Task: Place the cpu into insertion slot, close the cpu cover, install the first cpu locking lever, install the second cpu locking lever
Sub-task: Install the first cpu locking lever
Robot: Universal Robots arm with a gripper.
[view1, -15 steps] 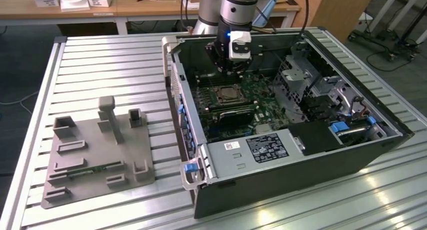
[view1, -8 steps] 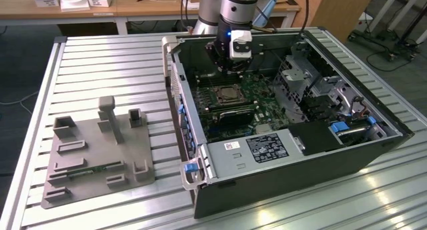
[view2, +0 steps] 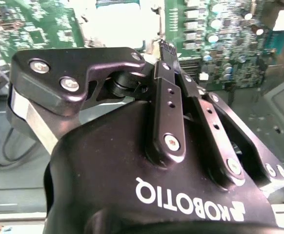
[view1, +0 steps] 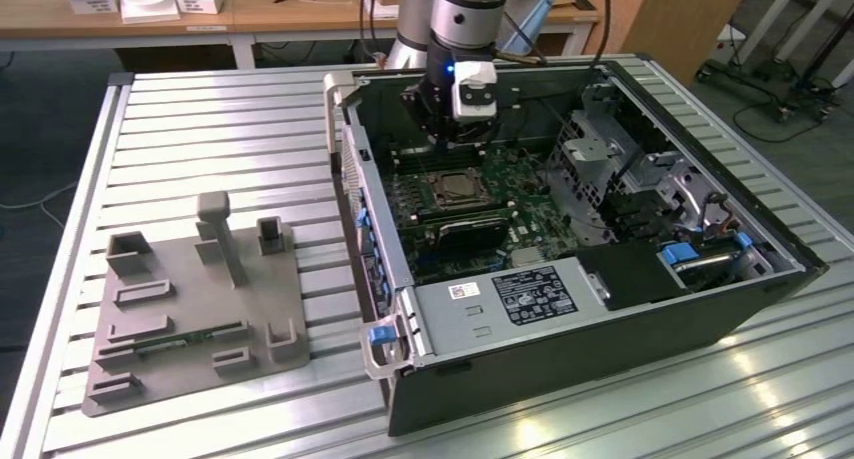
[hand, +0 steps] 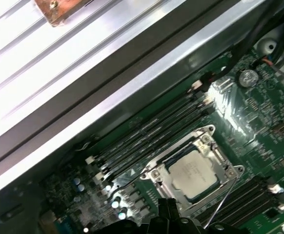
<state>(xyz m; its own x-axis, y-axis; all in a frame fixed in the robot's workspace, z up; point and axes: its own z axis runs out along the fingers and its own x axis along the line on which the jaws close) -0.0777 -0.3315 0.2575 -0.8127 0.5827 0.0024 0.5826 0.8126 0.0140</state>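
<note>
An open case [view1: 574,379] fills the right half of the exterior view on the ribbed surface [view1: 200,129]. At upper centre the claw [view1: 461,134] hangs pinched together and empty, just above the slot [view1: 427,194]. There the cover [hand: 156,179] lies flat around the cpu [hand: 193,170].

Bright room light glares white off the table [view1: 561,429], while the computer case's [view1: 601,349] inside sits dimmer.

Exterior view high above computer case [view1: 574,379], both wrist views close over motherboard [hand: 264,126]
</note>
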